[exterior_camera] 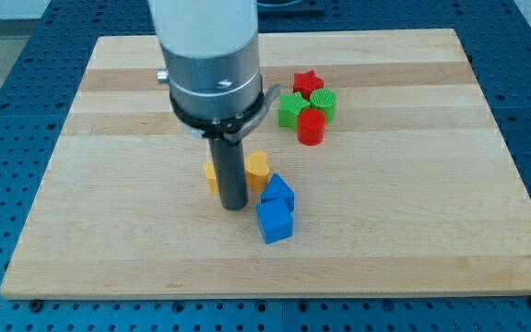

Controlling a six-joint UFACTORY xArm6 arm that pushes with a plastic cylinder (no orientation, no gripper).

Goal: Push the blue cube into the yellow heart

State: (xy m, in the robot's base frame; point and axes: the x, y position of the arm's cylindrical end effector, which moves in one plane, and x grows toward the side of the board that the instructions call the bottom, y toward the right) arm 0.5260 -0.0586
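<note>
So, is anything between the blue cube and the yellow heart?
Yes: the second blue block sits between the blue cube and the yellow heart. My tip is at the cube's left in the view, nothing between.

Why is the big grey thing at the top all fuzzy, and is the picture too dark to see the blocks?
Camera view: the arm's grey housing sits close to the lens, so it blurs; light is even, shadows soft; the blue cube and my tip look sharp.

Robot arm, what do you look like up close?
My arm is a fat white cylinder with a shiny grey metal band and a black ring below. From it hangs a straight dark rod ending in my tip. No hand, just that stick.
</note>
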